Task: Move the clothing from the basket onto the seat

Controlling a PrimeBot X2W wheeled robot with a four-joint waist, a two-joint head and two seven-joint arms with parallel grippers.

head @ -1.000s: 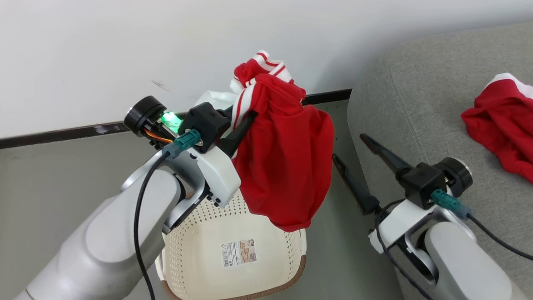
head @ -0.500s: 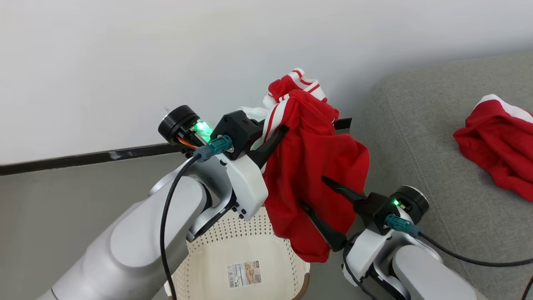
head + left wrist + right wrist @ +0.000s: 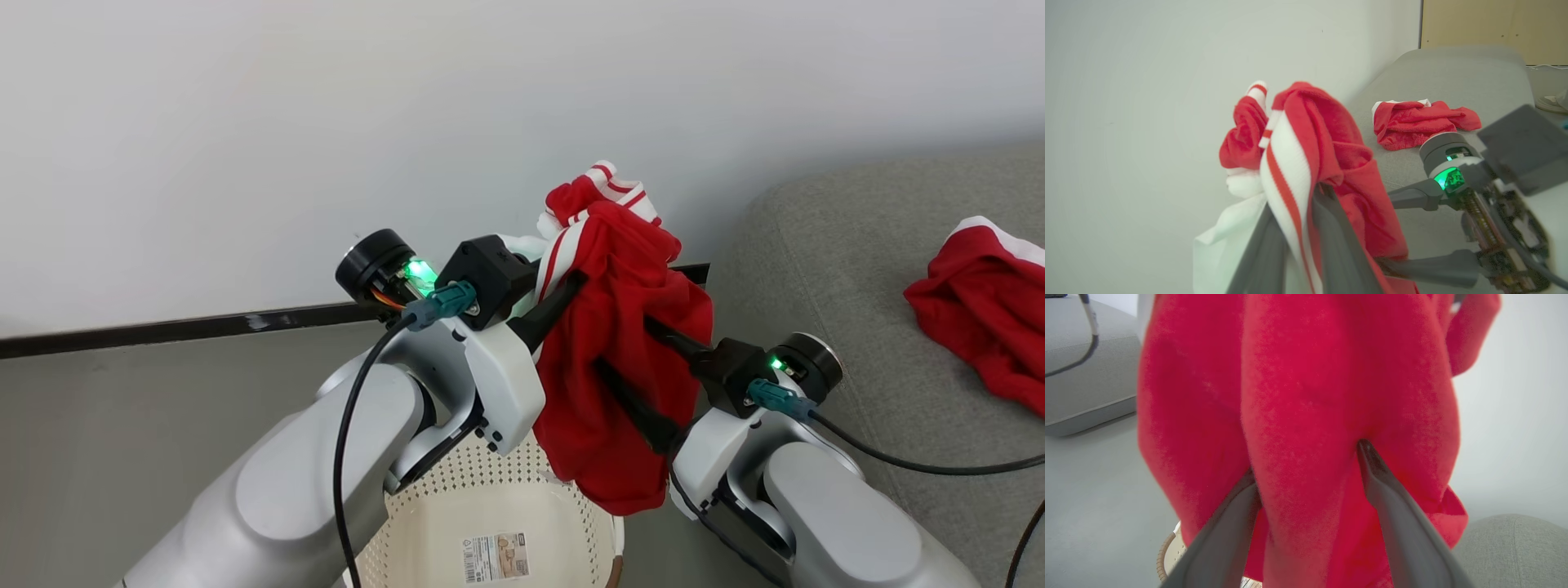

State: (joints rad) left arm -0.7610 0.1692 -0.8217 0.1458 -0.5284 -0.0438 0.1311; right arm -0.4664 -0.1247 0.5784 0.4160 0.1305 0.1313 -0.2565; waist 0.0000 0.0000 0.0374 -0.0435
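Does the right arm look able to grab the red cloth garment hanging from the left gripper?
Probably yes: the right gripper has its open fingers straddling a fold of the red cloth garment, nothing blocking them.

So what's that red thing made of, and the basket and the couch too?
The red garment looks like soft knit cloth, matte and slightly fuzzy; it droops in folds. The basket seems hard cream plastic, smooth, with neat rows of holes. The seat looks covered in grey woven fabric, matte and grainy.
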